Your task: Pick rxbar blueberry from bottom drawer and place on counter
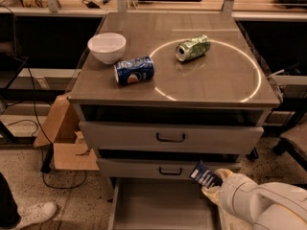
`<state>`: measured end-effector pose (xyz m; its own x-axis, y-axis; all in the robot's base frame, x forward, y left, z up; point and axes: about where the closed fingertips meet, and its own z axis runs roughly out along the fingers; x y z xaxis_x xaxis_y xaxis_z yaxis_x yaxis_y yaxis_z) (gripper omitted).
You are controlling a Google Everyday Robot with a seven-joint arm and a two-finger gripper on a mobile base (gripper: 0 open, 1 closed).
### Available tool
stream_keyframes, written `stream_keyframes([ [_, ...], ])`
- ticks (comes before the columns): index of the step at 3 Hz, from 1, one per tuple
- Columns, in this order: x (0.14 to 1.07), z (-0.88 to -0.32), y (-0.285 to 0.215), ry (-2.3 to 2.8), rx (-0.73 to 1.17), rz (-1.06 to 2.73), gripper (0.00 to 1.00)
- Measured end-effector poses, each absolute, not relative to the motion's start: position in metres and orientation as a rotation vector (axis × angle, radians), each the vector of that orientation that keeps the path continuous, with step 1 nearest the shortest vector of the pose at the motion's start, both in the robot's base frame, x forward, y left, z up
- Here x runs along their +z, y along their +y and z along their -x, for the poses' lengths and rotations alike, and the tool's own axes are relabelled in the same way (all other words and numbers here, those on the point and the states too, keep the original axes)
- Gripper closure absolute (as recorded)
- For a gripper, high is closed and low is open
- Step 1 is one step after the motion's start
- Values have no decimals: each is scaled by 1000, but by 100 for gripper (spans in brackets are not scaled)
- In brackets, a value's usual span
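Where the bottom drawer [158,209] stands open, the hand [214,184] clasps the white-lettered rxbar blueberry [205,174] above it.

- Locate the counter [216,87]: a flat grey-brown top marked with a thin white circle [255,83].
- Far left: white bowl [107,47], upright.
- Just right of it, nearer: blue Pepsi can [134,71] on its side, beside the circle's left edge.
- Inside the circle, far part: crushed green can [193,48] on its side.
- Gripper [214,181]: below the counter, near right, clamped on the rxbar blueberry [205,175].
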<state>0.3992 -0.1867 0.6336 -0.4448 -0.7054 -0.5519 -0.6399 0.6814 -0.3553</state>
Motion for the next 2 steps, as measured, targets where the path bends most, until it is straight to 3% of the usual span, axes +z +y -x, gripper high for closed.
stream_keyframes([
  [2,643,-401,-193,2205,-155,1015,100],
])
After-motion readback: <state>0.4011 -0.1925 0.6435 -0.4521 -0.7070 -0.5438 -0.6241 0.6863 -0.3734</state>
